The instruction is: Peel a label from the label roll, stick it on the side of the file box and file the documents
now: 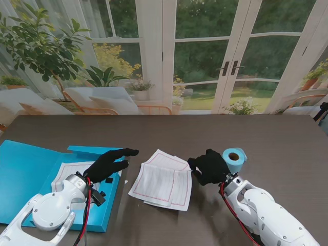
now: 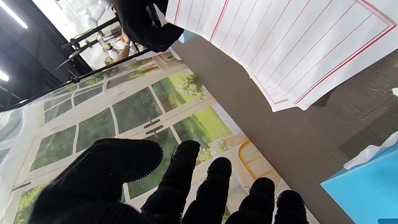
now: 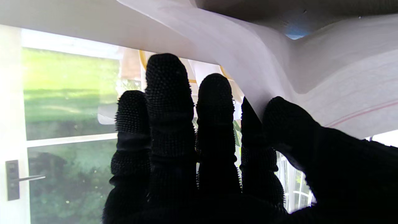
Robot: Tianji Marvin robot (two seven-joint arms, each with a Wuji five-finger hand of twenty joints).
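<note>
White red-ruled paper documents [image 1: 161, 179]: mid-table, right edge pinched by black-gloved right hand [image 1: 209, 166]; blue label roll [image 1: 234, 158] just beyond; open blue plastic file box [image 1: 31, 164] at left under left hand [image 1: 105, 165], fingers spread, empty.
Left wrist: sheets fanned, unaligned.
Right wrist: thin paper buckling; slippage or creasing likely.

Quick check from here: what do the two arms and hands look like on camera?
Both arms are glossy white with rounded shells. Each hand, left hand and right hand, wears a black knit glove with nubbed fingertips. Red and black cables run along each wrist.
</note>
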